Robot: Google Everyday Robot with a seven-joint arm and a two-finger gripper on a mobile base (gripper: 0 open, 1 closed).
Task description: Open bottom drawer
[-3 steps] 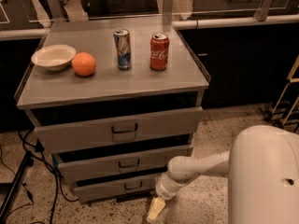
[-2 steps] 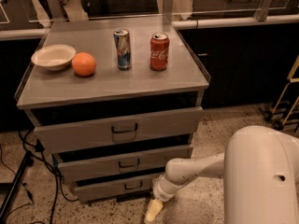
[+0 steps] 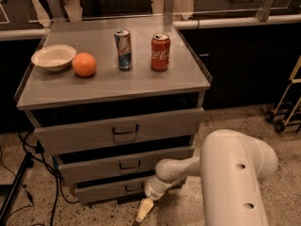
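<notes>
A grey metal cabinet (image 3: 113, 86) has three drawers. The bottom drawer (image 3: 110, 189) is the slimmest front, low near the floor, with a small dark handle (image 3: 133, 187) at its middle; it stands slightly out. My gripper (image 3: 143, 212) hangs at the end of the white arm (image 3: 175, 171), just below and slightly right of that handle, its pale fingers pointing down at the floor. It does not touch the handle.
On the cabinet top stand a white bowl (image 3: 53, 57), an orange (image 3: 84, 64), a blue-silver can (image 3: 123, 49) and a red cola can (image 3: 160, 52). Cables and a tripod leg (image 3: 16, 185) lie left. A cart's wheels (image 3: 277, 121) sit right.
The arm and gripper have shifted a little to the left, nearer the bottom drawer's handle. The drawers have not moved.
</notes>
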